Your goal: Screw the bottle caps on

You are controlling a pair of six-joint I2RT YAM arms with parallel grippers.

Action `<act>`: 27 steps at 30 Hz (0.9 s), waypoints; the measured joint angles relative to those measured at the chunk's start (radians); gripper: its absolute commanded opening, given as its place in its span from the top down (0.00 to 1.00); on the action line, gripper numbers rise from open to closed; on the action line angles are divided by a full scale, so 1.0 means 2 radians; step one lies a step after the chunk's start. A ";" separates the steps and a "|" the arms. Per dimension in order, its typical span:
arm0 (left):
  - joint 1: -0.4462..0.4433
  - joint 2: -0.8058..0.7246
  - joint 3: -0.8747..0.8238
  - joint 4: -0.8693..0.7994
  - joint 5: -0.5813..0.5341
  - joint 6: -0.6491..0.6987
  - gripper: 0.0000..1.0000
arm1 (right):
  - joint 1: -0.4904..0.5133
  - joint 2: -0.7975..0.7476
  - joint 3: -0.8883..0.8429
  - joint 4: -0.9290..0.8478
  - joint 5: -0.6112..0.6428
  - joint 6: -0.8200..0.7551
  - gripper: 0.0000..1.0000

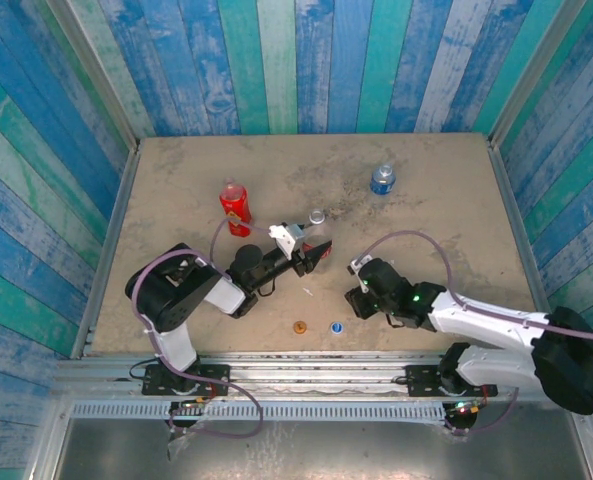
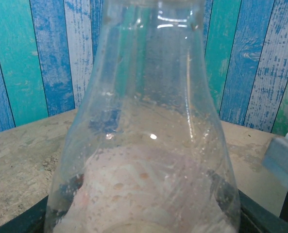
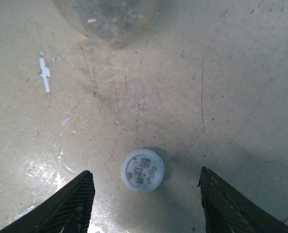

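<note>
Held upright above the middle of the table, the clear bottle turns its round open mouth toward the overhead camera. The left gripper is clamped around its lower part, at the red label. From the left wrist the thin, glossy plastic flares from a narrow neck to wide shoulders, with dark fingers pressed against its sides.

Just to the right, the white cap lies flat on the table, a small disc with grey print on top. The right gripper hangs over it with its ribbed black fingers spread wide and touching nothing. The orange cap and the blue cap sit side by side near the front edge. A white scrap lies between them and the clear bottle.

Farther back, the red bottle stands at the left and the blue-labelled bottle at the right, well apart.

The tabletop is sandy beige, matte, stained and finely scratched. Plank walls in worn blue, teal and pale green enclose three sides. A metal rail runs along the near edge.
</note>
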 measured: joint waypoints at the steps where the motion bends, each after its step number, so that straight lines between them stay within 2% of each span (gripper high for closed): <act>1: 0.000 -0.001 0.000 -0.001 0.000 0.000 0.35 | 0.000 0.008 0.002 0.000 0.000 0.002 0.44; 11: 0.000 -0.003 0.000 -0.005 0.000 0.000 0.35 | 0.000 0.080 0.028 0.006 -0.003 0.020 0.52; 18: 0.000 -0.004 0.000 -0.007 0.000 0.000 0.35 | 0.000 0.098 0.029 0.012 -0.004 0.021 0.60; 27: 0.000 -0.004 0.001 -0.010 -0.001 -0.002 0.35 | 0.000 0.112 0.030 0.012 -0.004 0.020 0.64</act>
